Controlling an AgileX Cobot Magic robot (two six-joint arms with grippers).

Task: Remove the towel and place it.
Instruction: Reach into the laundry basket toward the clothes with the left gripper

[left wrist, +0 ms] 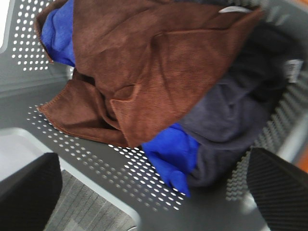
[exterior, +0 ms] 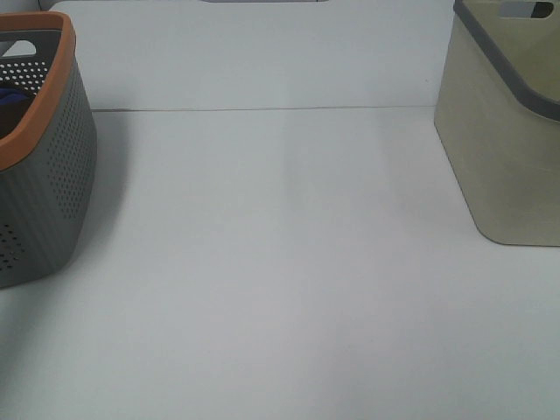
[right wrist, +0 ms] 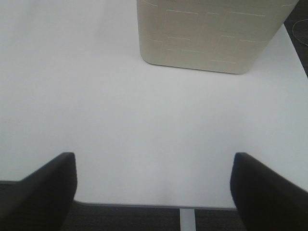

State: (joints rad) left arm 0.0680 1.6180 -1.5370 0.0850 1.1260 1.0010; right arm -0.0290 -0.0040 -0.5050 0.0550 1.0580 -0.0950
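Left pincer: released over brown towel, set to grab
Right pincer: released, idle
Basket: desk left edge
Bin: far right corner, likely drop spot

White table bears a grey perforated basket left, a beige, perhaps plastic, bin right

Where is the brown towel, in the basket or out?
In. The brown towel lies crumpled inside the grey perforated basket, over a blue towel and a dark grey towel.
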